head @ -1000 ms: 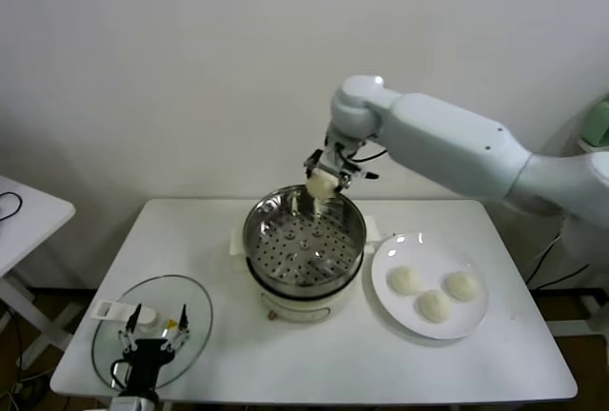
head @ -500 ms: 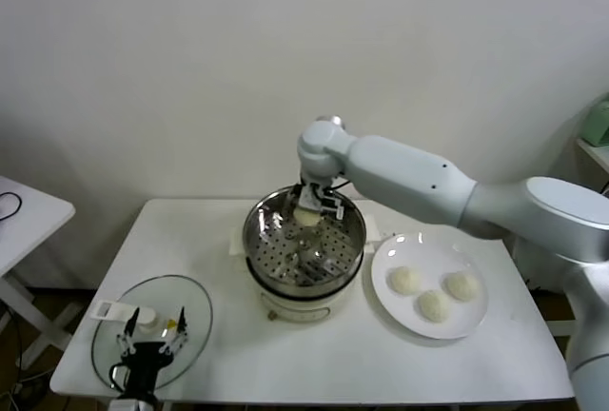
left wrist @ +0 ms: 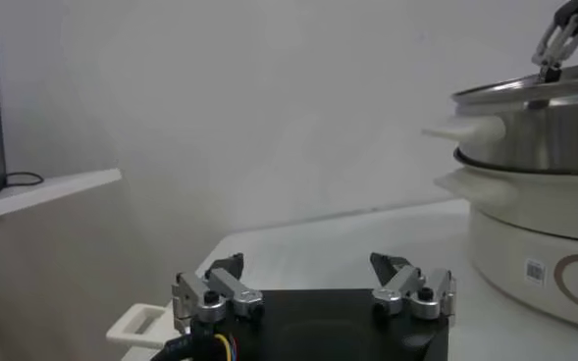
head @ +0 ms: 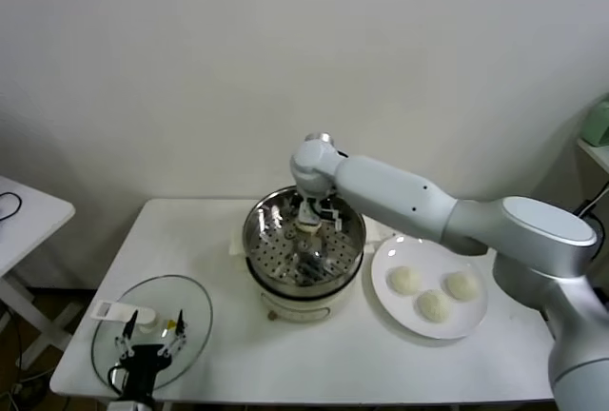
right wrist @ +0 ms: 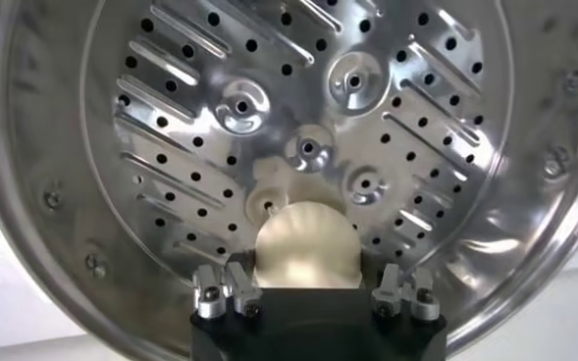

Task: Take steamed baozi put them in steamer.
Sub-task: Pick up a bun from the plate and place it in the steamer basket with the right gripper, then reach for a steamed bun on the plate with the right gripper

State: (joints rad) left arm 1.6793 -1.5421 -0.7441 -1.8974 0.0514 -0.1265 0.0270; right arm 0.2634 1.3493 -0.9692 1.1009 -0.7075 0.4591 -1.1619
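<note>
The right gripper (head: 307, 224) hung low inside the steamer (head: 255, 240), its fingers widely parted around one baozi (right wrist: 305, 245) — if dough stuck to a pad, the bun could lift out again.

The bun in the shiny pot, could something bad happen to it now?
Maybe. The right gripper is letting go of the bun on the perforated tray of the steamer, so a nudge might make it roll. It also sits towards one side of the tray, so it could roll against the wall. Soft dough might stick to a finger.
</note>
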